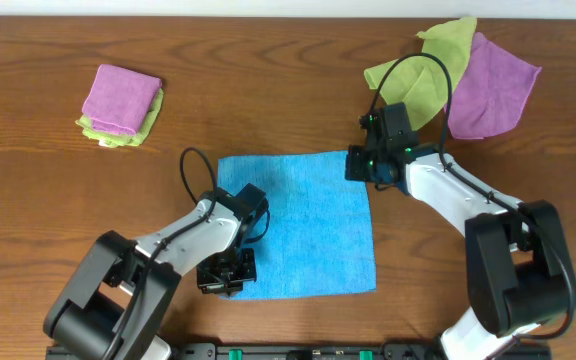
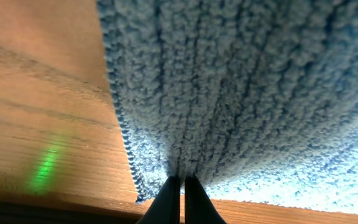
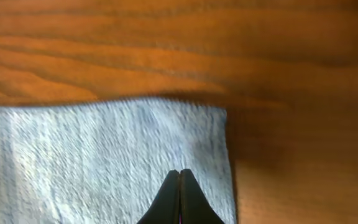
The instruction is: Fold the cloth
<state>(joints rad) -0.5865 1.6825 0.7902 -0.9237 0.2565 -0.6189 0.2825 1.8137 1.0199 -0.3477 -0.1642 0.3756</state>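
The sky-blue cloth [image 1: 308, 220] lies spread flat on the wooden table. My left gripper [image 1: 226, 275] is at its near left corner. In the left wrist view the fingers [image 2: 183, 180] are shut on the cloth [image 2: 241, 81], whose pile gathers into ridges that run to the fingertips. My right gripper [image 1: 358, 163] is at the far right corner. In the right wrist view its fingers [image 3: 180, 173] are pressed together over the flat cloth [image 3: 92, 155], with no fold visible between them.
A folded purple cloth on a lime-green one [image 1: 120, 105] sits at the back left. A loose lime-green cloth [image 1: 418, 75] and a purple cloth [image 1: 488, 85] lie at the back right, just behind my right arm.
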